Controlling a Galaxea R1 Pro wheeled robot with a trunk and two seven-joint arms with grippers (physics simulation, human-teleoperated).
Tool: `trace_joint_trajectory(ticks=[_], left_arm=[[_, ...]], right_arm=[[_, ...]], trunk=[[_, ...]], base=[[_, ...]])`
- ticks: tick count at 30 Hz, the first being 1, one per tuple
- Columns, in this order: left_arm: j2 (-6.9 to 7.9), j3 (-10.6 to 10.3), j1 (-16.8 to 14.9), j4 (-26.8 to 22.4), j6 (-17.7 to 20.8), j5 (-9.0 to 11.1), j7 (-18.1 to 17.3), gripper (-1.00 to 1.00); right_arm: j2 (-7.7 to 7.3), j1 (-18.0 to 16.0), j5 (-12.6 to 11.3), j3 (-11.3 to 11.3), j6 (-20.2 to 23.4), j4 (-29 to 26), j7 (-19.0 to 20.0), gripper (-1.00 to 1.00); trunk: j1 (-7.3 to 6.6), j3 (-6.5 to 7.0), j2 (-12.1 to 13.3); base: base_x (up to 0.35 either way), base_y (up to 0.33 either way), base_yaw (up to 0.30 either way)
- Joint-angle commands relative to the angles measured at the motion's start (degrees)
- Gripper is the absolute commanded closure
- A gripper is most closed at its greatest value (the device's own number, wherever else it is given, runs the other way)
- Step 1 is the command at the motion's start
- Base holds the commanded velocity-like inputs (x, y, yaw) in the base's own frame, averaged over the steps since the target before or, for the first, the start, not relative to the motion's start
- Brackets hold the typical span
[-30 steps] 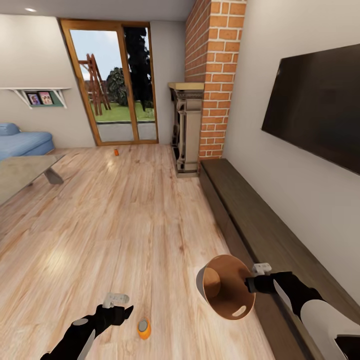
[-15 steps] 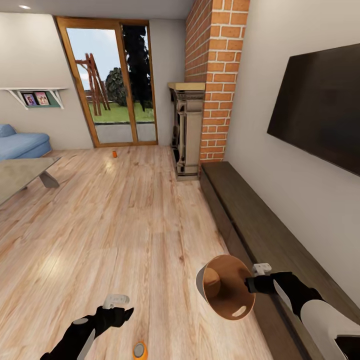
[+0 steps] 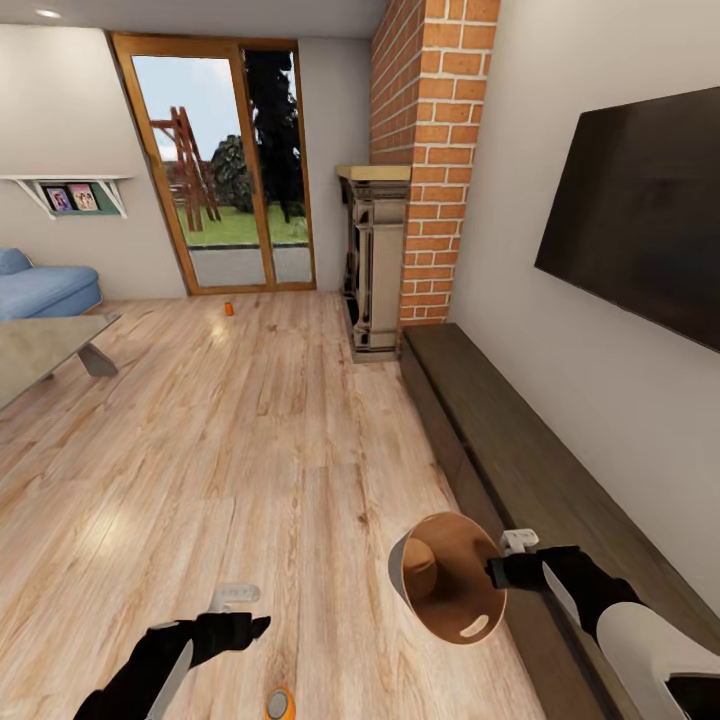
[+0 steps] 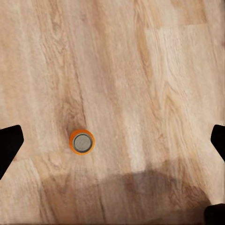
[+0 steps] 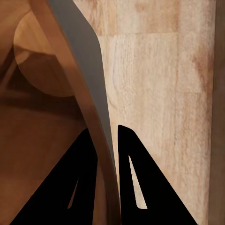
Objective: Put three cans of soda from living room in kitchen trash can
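The right end effector [image 3: 497, 570] is pinched down on the rim of the tash can [image 3: 450, 590], one finger [image 5: 79, 187] inside the wall and the other outside it, so it's carrying the bin off the floor. The bin hangs roughly upright, tilted a bit, with the brown open mouth facing mostly up, closed bottom pointing down toward the floor. You can see the handle slot low on the near rim.

The left end effector [image 3: 245, 610] hangs over the wood floor [image 3: 250, 450] with its fingers spread wide, nothing in it. In the left wrist view an orange can of soda [image 4: 82, 141] stands upright right below, silver top facing the camera, sitting between the two dark fingertips [image 4: 9, 143] but closer to one of them. In the head view that same can is at the bottom edge, just beside the left arm.

Farther out, a second orange can [image 3: 229, 309] stands on the floor way off near the glass door [image 3: 215, 170]. A long dark low surface [image 3: 520, 470] runs along the wall right next to the bin, under the TV [image 3: 640, 210]. Brick fireplace [image 3: 400, 200] past that, blue sofa [image 3: 45, 285] and a grey coffee table [image 3: 40, 350] off on the left.
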Motion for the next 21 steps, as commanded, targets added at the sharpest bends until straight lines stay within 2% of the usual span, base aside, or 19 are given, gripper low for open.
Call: trace_joint_trajectory(ticks=[1,5,7,9,12,16,21], left_arm=[[0.01,0.0,-0.2,-0.1,0.5,0.9,0.0,-1.0],[0.35,0.9,-0.3,-0.2,1.0,3.7,0.1,-1.0],[1.42,2.1,-0.4,-0.2,1.2,5.3,0.2,-1.0],[2.11,2.8,-0.4,-0.2,1.1,6.1,0.3,-1.0],[2.37,3.0,-0.4,-0.2,0.8,6.3,0.4,-1.0],[2.54,3.1,-0.4,-0.2,0.6,6.4,0.5,-1.0],[3.11,3.1,-0.4,-0.2,0.5,6.4,0.5,-1.0]], right_arm=[[0.04,0.0,-0.9,-0.3,0.2,-0.2,0.3,1.0],[0.05,0.0,-0.9,-0.4,0.2,-0.7,0.2,1.0],[0.06,0.0,-0.9,-0.3,0.6,-0.9,0.2,1.0],[0.09,-0.3,-0.9,-0.3,2.0,-1.1,0.1,1.0],[0.09,-4.3,-0.9,-0.3,10.8,-2.9,0.1,1.0],[0.3,-8.0,-0.8,-0.3,17.5,-5.3,0.1,1.0],[1.13,-11.7,-0.5,-0.2,22.7,-6.3,0.0,1.0]], trunk=[[0.0,0.01,0.0],[0.0,0.01,0.0],[0.0,0.0,0.0],[0.0,-0.05,0.0],[0.66,-0.79,-1.2],[1.53,-1.83,-2.8],[2.63,-3.16,-4.8]], base=[[0.002,0.0,0.0],[0.001,0.0,0.0],[0.0,0.0,0.0],[0.0,0.0,0.0],[0.0,0.0,0.0],[0.0,0.0,0.0],[0.0,0.0,0.0]])
